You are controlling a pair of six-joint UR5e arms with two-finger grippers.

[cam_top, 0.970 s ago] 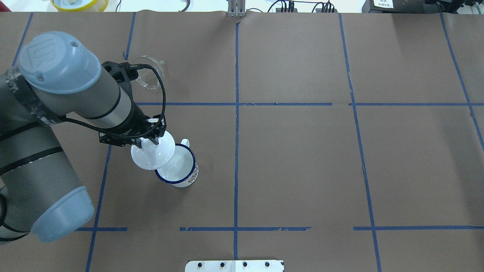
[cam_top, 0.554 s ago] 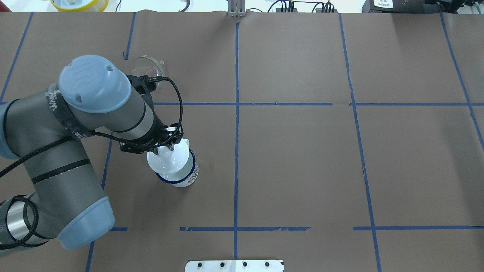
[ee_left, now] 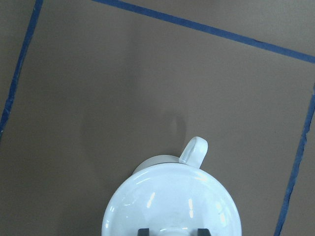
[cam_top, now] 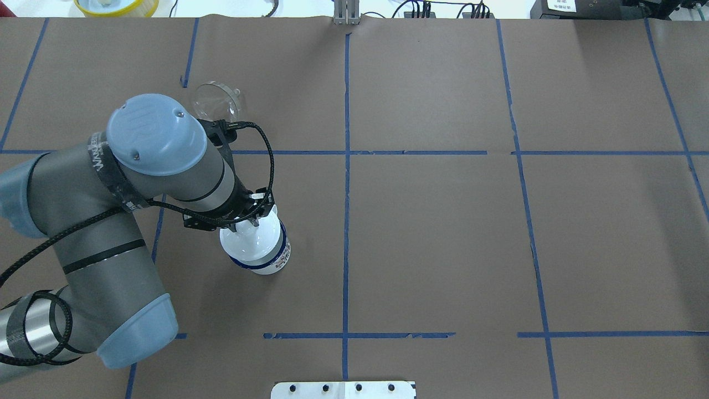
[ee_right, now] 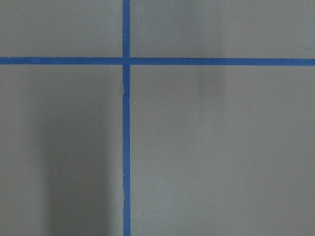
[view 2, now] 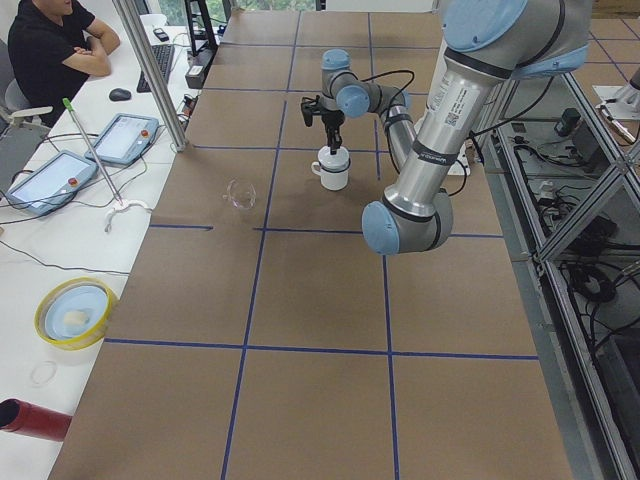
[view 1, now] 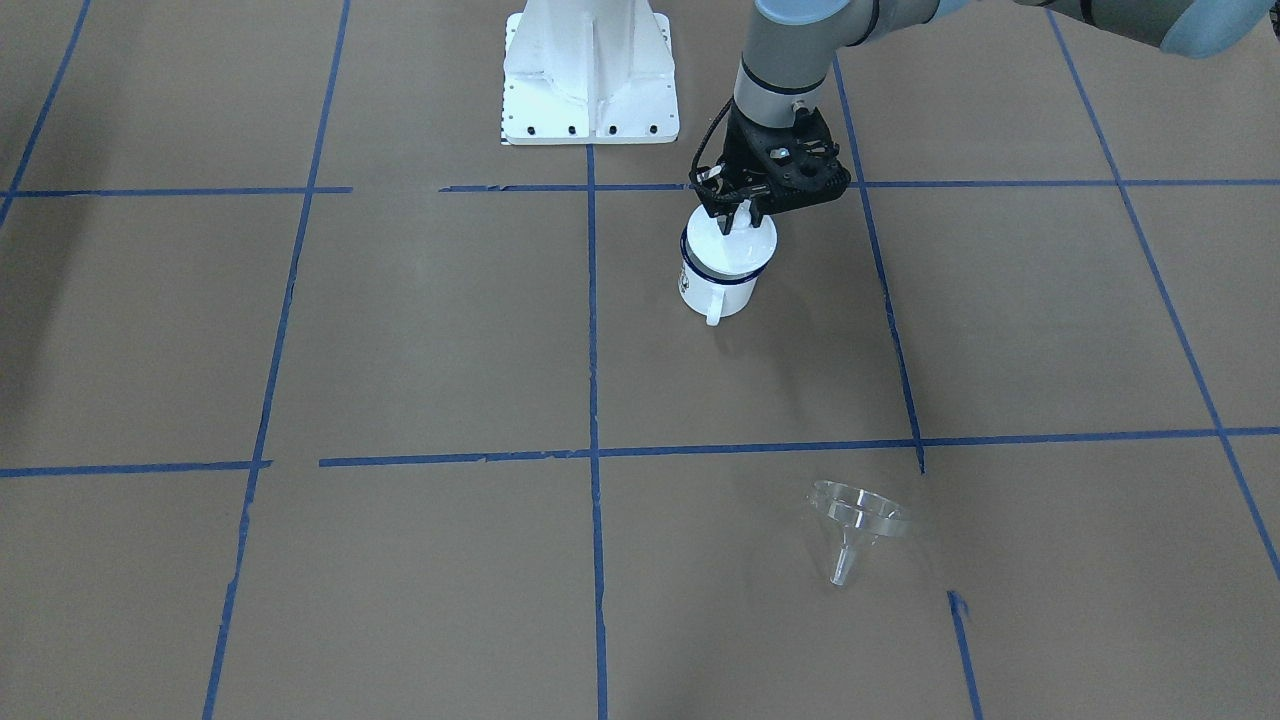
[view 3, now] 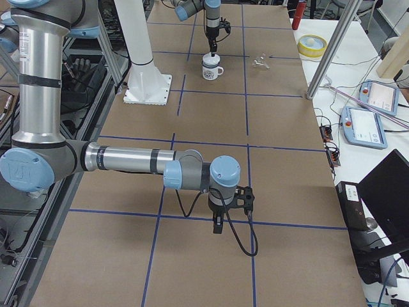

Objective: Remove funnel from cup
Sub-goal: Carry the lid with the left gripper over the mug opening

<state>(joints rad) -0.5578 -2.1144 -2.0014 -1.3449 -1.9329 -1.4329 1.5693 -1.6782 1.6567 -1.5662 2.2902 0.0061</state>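
The clear funnel (view 1: pixel 855 520) lies on its side on the brown paper, well apart from the cup; it also shows in the overhead view (cam_top: pixel 216 100). The cup (view 1: pixel 712 285), a white mug with a dark blue rim (cam_top: pixel 271 260), stands upright with its handle (ee_left: pixel 194 150) pointing away from the robot. A white domed lid (cam_top: pixel 252 238) covers the cup's mouth. My left gripper (view 1: pixel 738 213) is right above the cup, shut on the lid's knob. My right gripper (view 3: pixel 217 227) hangs over bare paper far from the cup; I cannot tell whether it is open or shut.
Blue tape lines (cam_top: pixel 346 166) split the brown paper into squares. The robot's white base plate (view 1: pixel 590 70) stands behind the cup. Operator tablets (view 2: pixel 60 175) and a yellow bowl (view 2: pixel 75 310) sit on the side bench beyond the table edge.
My left arm has carried the white lid from beside the cup to directly over it, and the lid now covers the cup's mouth. The funnel has not moved.
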